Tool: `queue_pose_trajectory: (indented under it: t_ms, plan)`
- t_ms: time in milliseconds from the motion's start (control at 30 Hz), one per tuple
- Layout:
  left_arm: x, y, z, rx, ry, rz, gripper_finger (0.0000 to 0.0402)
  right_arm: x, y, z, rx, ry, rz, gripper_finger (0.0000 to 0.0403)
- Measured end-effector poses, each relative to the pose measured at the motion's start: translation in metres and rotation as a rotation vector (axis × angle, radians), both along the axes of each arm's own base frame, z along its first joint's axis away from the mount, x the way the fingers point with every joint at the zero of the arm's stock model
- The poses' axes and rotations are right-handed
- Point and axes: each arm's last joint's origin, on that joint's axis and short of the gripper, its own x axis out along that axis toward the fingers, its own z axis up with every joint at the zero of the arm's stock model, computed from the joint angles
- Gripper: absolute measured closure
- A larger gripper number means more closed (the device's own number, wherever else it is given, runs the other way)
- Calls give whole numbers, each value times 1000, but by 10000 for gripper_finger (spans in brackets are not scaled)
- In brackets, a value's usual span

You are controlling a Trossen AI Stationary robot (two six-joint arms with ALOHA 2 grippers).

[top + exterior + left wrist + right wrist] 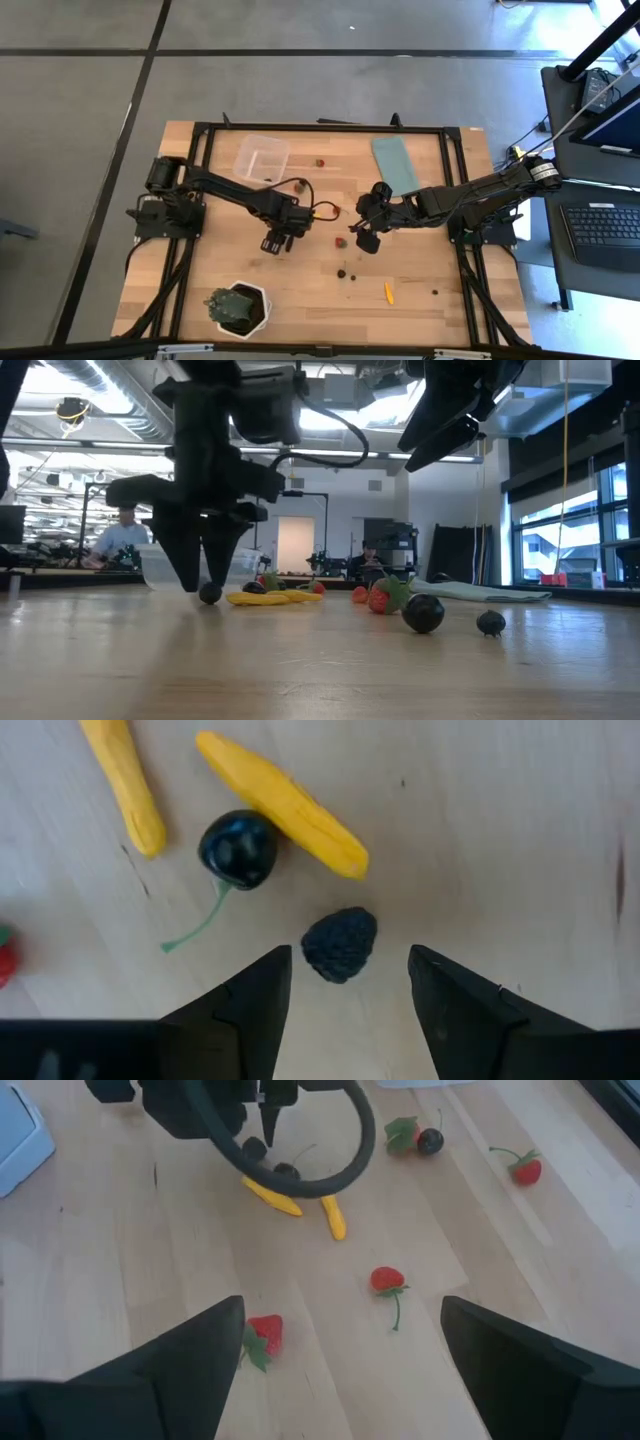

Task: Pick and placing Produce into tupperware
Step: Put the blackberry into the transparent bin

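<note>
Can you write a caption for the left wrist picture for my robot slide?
The left pincer, open, straddles a bumpy dark berry beside a shiny dark cherry and two yellow pieces.

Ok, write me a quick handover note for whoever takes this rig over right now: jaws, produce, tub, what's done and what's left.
Left gripper: down at the table, jaws open either side of a small dark bumpy berry, not gripping it yet. Beside it lie a dark round cherry and two yellow pieces.
Right gripper: mid-table, raised, jaws wide open and empty.
Small clear square plastic tub: far side of the table, left of centre; contents cannot be told.
Done: nothing clearly in the tub.
Left: the berry, then the scattered red strawberries and the other pieces.
</note>
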Motion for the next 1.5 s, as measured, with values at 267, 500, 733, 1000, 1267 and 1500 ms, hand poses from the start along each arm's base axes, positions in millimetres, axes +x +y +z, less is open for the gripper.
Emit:
queue_pose_trajectory:
  t_ms: [267, 500, 733, 1000, 1267, 1500]
  plan:
    - [2, 4, 0, 5, -18, -42, 217, 0, 0, 0, -1, 1, 1, 64]
    - [2, 3, 0, -32, -17, -65, 228, 0, 0, 0, -3, 1, 2, 64]
    - [5, 3, -9, -27, 3, -65, 237, 0, 0, 0, -3, 1, 3, 64]
    - [7, 2, -19, -32, 42, -68, 239, 0, 0, 0, -2, -4, 4, 64]
    - [5, 2, -20, -32, 60, -67, 273, 0, 0, 0, -4, -3, 5, 64]
    - [4, 1, -21, -33, 68, -61, 318, 0, 0, 0, -4, -4, 5, 64]
